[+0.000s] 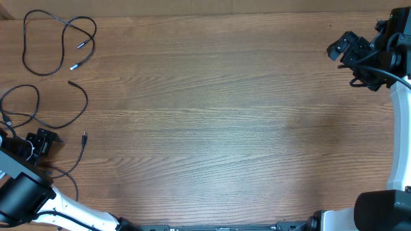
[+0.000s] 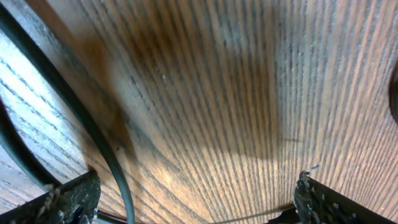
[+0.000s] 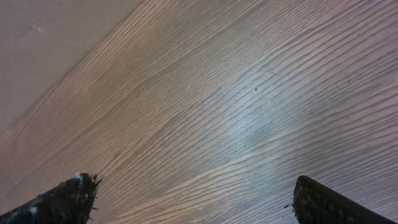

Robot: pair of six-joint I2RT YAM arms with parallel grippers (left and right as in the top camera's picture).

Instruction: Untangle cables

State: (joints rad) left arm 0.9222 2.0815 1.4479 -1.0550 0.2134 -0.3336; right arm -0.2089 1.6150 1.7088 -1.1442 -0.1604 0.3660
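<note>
Cables (image 1: pixel 86 101) in two loose loops beside and beyond wide-open left gripper (image 1: pixel 42 142), silver tips aimed toward it; right gripper (image 1: pixel 343 48) likewise wide, empty

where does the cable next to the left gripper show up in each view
overhead: far left; the cable loops just above the left gripper.
left wrist: a black cord, likely the same cable, runs down the left side of the frame.
right wrist: not in it, only bare wood.
shared landmark: the wood-grain table, seen in all three.
</note>
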